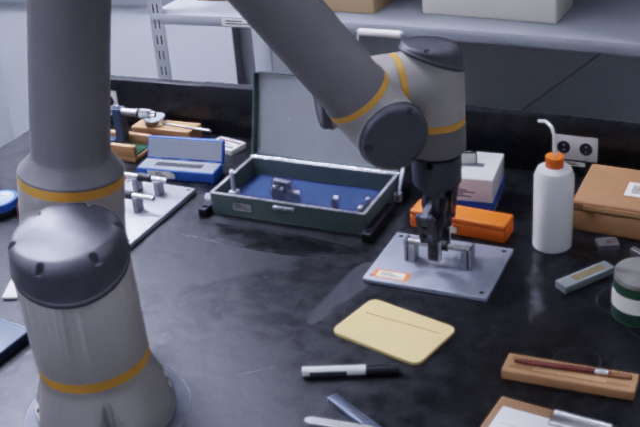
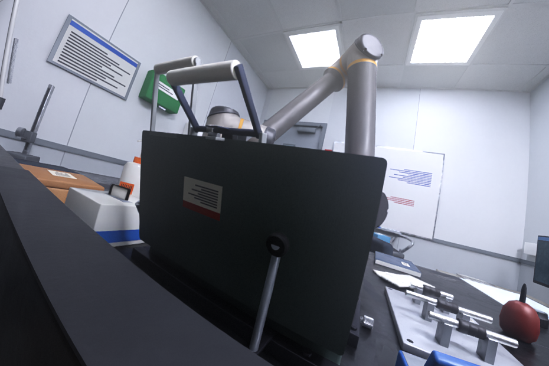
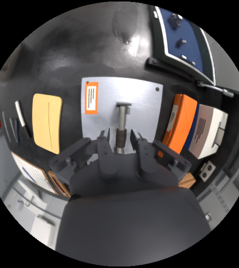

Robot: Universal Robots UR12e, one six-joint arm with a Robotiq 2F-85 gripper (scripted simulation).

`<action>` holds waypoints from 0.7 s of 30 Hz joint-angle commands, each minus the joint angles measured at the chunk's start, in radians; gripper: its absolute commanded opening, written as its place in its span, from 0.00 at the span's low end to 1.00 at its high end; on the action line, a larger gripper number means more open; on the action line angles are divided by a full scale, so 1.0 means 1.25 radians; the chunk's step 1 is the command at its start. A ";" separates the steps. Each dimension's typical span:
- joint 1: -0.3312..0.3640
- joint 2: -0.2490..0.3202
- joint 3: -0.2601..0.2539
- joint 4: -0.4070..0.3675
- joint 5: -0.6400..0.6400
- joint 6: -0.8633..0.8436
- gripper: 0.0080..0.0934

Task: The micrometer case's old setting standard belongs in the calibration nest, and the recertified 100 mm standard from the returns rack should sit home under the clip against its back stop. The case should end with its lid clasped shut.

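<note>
The old setting standard [image 3: 121,130], a grey rod with a dark middle sleeve, lies across the two posts of the calibration nest [image 1: 438,266] on its grey plate. My gripper [image 3: 120,136] is open and holds nothing, with its fingers either side of the rod's sleeve [image 1: 433,252]. The micrometer case [image 1: 305,195] stands open to the left of the nest, lid upright, blue lining showing a clip block and small posts. The returns rack [image 1: 147,195] sits on a pale plate at the far left, with rods on its posts [image 2: 452,310].
Behind the nest lie an orange box [image 1: 465,222] and a white box [image 1: 481,177]. A wash bottle [image 1: 552,203] stands to the right. A yellow pad [image 1: 394,330] and a marker [image 1: 350,370] lie on the near side. The raised case lid [image 2: 258,233] blocks the second side camera.
</note>
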 commanded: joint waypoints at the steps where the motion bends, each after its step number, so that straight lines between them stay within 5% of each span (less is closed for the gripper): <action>1: 0.000 0.000 0.000 0.000 0.000 0.000 0.42; 21: 0.000 -0.058 -0.019 0.076 0.000 0.000 0.42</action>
